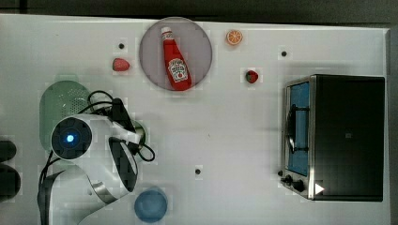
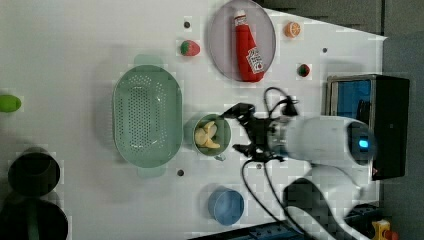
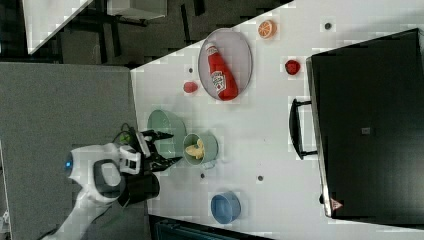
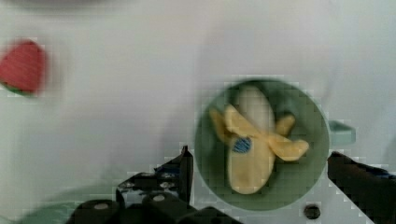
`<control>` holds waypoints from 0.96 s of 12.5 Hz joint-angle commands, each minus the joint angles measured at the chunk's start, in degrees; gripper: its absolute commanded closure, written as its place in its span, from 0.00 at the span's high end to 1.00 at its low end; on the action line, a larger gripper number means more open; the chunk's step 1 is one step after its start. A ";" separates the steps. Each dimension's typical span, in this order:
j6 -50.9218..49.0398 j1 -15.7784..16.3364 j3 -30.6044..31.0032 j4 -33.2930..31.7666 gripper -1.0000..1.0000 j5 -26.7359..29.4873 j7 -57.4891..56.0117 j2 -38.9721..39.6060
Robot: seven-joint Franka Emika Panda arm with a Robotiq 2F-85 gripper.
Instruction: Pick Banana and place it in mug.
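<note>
The banana [image 2: 207, 136] lies peeled inside the teal-green mug [image 2: 226, 125], its pale flesh and yellow skin flaps showing from above. In the wrist view the banana [image 4: 250, 158] rests on the floor of the mug [image 4: 303, 186], and my gripper [image 4: 259, 156] hovers over it with a black finger on each side of the rim. My gripper [image 2: 235, 129] stands open and holds nothing, just off the mug on the left view's right. In the right view the gripper [image 3: 176, 146] is spread wide beside the mug [image 3: 212, 142] with the banana [image 3: 195, 149] in it.
A green perforated basket [image 2: 147, 116] sits right beside the mug. A blue cup [image 2: 226, 206] stands near the table's edge. Farther off are a grey plate [image 2: 220, 45] with a ketchup bottle [image 2: 247, 47], a strawberry [image 2: 190, 48], an orange slice [image 2: 292, 29] and a toaster oven [image 2: 367, 120].
</note>
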 commanded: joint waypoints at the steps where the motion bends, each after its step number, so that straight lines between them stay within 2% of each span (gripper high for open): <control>1: -12.16 -1.42 -4.42 3.99 1.00 0.04 -7.64 -11.12; 5: -24.64 -2.53 -14.20 10.40 1.00 0.05 -24.93 -17.95; 9: -32.11 -2.76 -23.53 17.71 1.00 0.04 -38.30 -19.36; 12: -39.98 -2.76 -27.15 21.79 1.00 0.05 -45.37 -19.37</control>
